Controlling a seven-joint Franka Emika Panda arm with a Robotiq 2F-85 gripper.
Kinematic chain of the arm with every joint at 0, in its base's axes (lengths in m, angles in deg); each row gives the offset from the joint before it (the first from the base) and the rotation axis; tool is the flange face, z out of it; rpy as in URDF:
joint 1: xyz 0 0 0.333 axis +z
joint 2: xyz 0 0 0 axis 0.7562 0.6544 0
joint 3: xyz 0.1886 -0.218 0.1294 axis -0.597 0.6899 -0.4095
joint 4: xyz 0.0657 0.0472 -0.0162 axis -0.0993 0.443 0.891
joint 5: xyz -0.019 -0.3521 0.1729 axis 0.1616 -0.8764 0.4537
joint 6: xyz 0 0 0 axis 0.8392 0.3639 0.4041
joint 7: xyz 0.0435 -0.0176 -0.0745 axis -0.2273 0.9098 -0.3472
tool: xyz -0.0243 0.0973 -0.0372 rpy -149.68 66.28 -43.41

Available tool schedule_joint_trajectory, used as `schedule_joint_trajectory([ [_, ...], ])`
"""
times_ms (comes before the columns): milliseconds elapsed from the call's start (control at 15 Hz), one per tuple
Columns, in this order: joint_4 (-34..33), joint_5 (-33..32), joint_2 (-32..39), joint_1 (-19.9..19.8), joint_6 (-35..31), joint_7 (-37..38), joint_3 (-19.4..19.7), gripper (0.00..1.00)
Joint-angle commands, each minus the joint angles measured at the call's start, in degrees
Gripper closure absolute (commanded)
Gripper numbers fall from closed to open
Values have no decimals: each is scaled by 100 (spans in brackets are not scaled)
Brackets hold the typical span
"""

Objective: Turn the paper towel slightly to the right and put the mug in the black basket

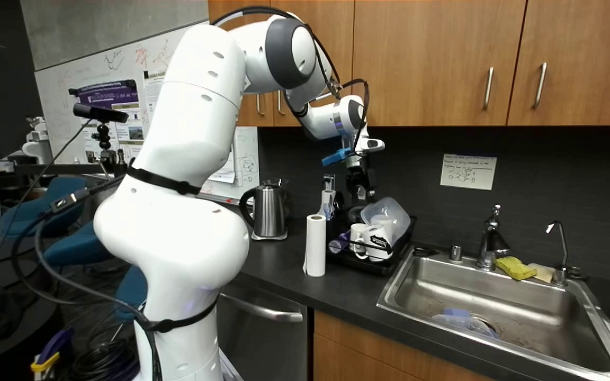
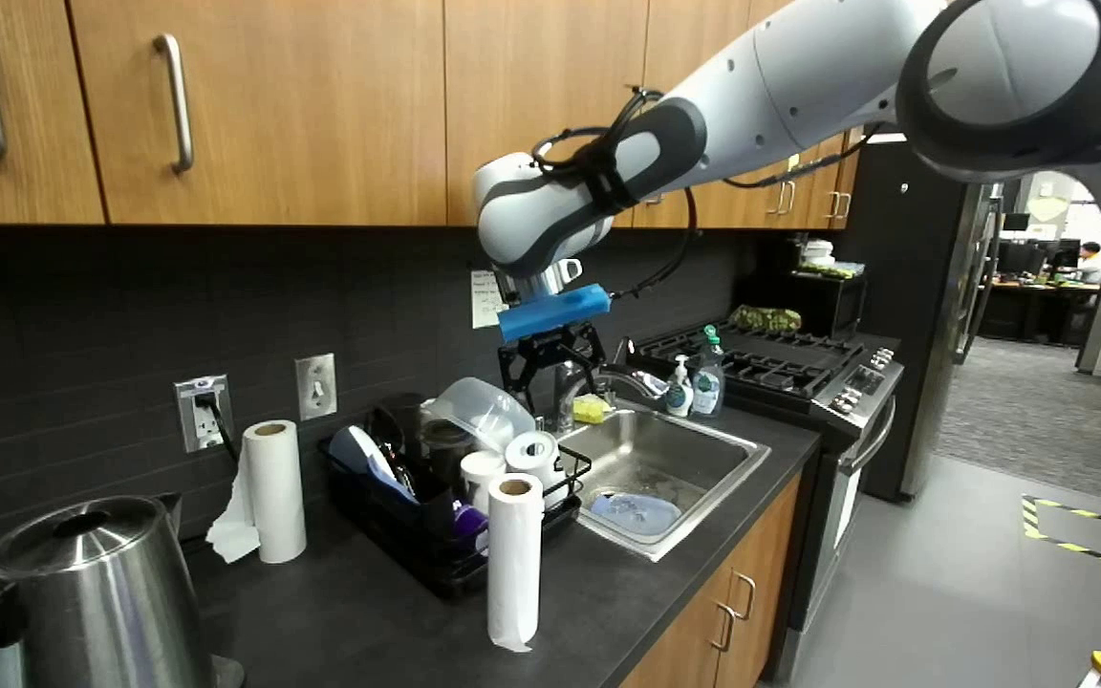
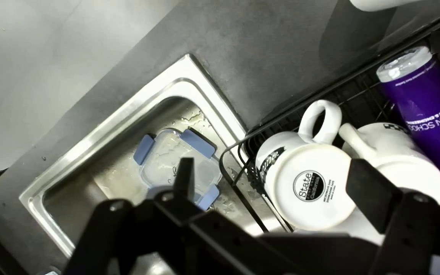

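Note:
The white mug [image 3: 313,187] with black lettering lies bottom-up and tilted in the black basket [image 3: 245,202], its loop handle upward in the wrist view. The mug also shows in both exterior views [image 1: 376,244] [image 2: 533,454], as does the basket [image 1: 363,263] [image 2: 460,576]. A white paper towel roll [image 1: 315,246] stands upright in front of the basket; it also shows in an exterior view [image 2: 515,564]. My gripper [image 3: 273,172] is open and empty above the basket's sink end. In the wrist view one finger overlaps the mug's edge, the other the sink. It also shows in both exterior views [image 1: 360,190] [image 2: 555,377].
A second white mug [image 3: 399,156], a purple tumbler [image 3: 426,110] and a clear plastic tub [image 2: 482,411] are in the basket. The steel sink [image 2: 703,487] adjoins it and holds a lid [image 3: 178,162]. A steel kettle [image 1: 269,211] and second towel roll [image 2: 275,492] stand behind.

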State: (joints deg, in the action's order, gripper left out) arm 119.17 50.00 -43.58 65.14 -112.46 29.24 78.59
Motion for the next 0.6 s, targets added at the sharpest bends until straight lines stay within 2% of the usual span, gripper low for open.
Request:
schedule_joint_trajectory([
  [0, 667, 195, -633, -144, -97, -1, -179, 0],
  [267, 1373, 446, -1124, -210, -275, 12, -357, 0],
  [533, 2353, 825, -1745, -222, -513, 18, -574, 0],
])
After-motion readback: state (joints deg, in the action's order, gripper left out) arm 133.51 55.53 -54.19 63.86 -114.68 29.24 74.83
